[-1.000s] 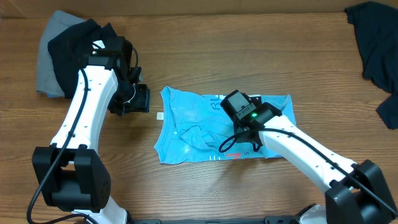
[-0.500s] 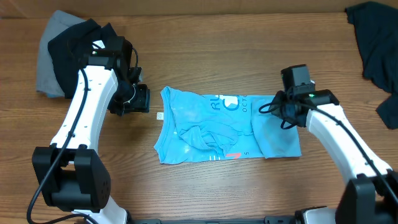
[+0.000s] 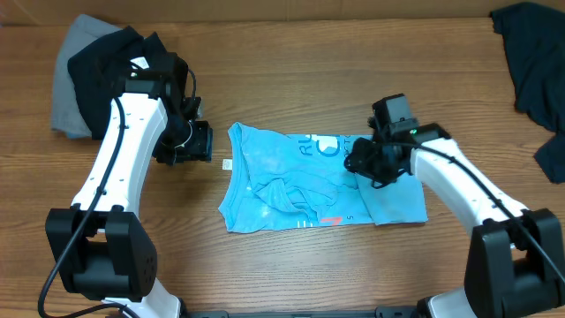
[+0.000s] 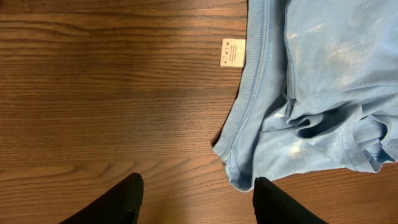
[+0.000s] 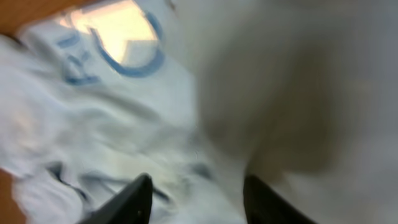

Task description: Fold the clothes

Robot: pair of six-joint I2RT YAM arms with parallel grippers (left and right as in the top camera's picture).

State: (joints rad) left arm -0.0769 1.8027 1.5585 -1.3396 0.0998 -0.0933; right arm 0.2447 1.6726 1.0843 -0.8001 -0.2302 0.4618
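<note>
One light blue T-shirt point(image 3: 291, 185) lies partly folded mid-tabletop point(image 3: 291, 71), its long axis running left to right. One black garment point(image 3: 101, 62) lies on one grey garment point(image 3: 64, 97) at the far left, and a dark garment point(image 3: 530, 62) lies at the far right. The left gripper point(image 4: 196, 202) holds its fingers apart and empty just beside the shirt's left edge. The right gripper point(image 3: 366, 163) hovers over the shirt's right half with fingers parted, seemingly holding nothing, though that view is blurred.

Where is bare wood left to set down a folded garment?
The back strip between the black-and-grey pile and the dark garment, behind the blue T-shirt, is bare. The middle is crowded by the T-shirt, left arm and right arm.
</note>
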